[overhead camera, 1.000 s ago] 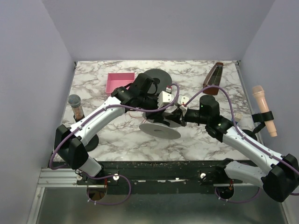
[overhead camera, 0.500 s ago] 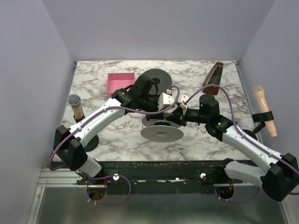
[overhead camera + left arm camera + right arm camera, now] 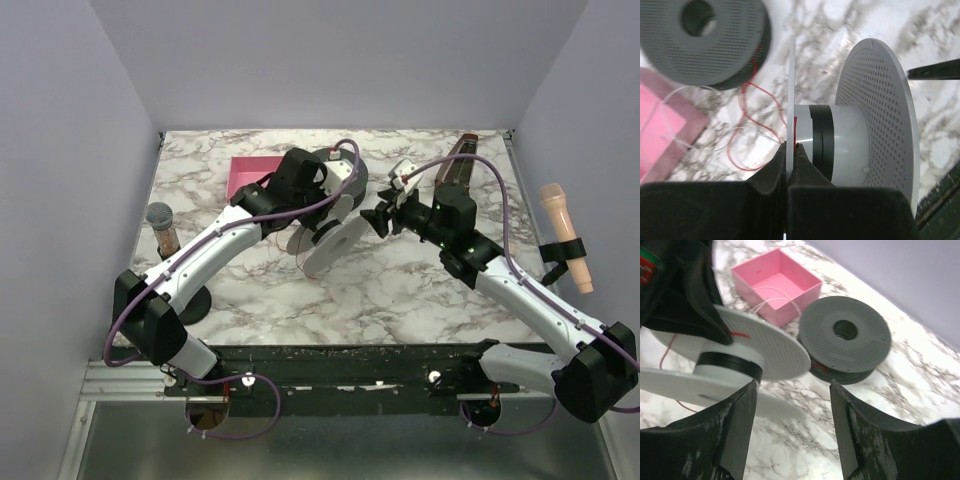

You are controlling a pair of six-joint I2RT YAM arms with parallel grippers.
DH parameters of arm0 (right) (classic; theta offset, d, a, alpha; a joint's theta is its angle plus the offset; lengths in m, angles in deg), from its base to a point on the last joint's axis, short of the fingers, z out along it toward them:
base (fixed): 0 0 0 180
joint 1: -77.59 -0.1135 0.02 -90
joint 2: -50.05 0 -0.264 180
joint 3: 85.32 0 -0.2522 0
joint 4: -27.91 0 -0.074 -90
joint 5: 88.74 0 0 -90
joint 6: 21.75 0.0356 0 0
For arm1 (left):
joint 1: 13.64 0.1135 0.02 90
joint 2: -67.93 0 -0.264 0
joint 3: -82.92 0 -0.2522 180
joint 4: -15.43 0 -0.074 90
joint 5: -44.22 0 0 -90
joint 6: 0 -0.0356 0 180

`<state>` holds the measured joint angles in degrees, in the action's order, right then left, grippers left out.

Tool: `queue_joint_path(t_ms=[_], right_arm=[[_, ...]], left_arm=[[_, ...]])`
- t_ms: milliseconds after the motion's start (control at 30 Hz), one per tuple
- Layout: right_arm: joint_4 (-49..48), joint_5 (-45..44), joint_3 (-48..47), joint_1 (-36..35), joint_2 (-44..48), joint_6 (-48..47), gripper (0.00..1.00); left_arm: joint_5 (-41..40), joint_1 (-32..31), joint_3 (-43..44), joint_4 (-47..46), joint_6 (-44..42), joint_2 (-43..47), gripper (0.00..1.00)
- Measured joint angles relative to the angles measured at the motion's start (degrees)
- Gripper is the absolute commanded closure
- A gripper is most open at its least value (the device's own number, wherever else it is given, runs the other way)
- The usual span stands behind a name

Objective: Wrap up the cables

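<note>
My left gripper (image 3: 791, 148) is shut on the thin rim of one flange of a white spool (image 3: 840, 140), which it holds tipped on edge above the table (image 3: 420, 290). A thin dark-red cable (image 3: 754, 120) runs in loose loops from the spool's core down toward a dark grey spool (image 3: 710, 40) lying flat behind. From above, the white spool (image 3: 338, 242) hangs tilted below the left wrist. My right gripper (image 3: 792, 386) is open and empty just right of the white spool (image 3: 755, 347), touching nothing. A short red strand (image 3: 740, 333) shows on the upper flange.
A pink box (image 3: 255, 175) with a pale thin wire in it sits at the back left, next to the grey spool (image 3: 338, 165). A brown wedge-shaped object (image 3: 455, 170) stands at the back right. A microphone (image 3: 161, 226) stands at the left edge, another (image 3: 563, 235) hangs right.
The left gripper closed on the white spool's flange, took it over in mid-air and tipped it on edge toward the back. The right gripper let go, opened and rose toward the back.
</note>
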<state>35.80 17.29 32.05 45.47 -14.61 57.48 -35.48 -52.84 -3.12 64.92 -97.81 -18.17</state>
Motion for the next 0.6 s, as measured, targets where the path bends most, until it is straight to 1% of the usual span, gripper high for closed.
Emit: queue_joint_path(t_ms=[100,200,300,467,600], right_arm=[[-0.02,-3.39,-1.73,1.31,-0.72,1.40,0.31],[-0.04,-4.63,-2.91,2.19,-1.03,2.27,0.32],[-0.15,-4.76,-3.69,2.23,-1.36,2.86,0.32],[-1.07,-2.67,-3.63,2.23,-1.55,3.43,0.32],[-5.79,1.46,-1.44,2.23,-1.09,3.45,0.32]], left_arm=[[-6.88,0.76,3.19,0.37,2.29,-0.04,1.00],[-13.29,1.42,7.56,0.37,4.09,-0.04,1.00],[-17.40,2.62,11.15,0.28,6.75,0.04,1.00],[-20.28,4.98,12.98,0.68,9.57,0.24,1.00],[-22.01,5.88,15.85,2.25,10.01,0.15,1.00]])
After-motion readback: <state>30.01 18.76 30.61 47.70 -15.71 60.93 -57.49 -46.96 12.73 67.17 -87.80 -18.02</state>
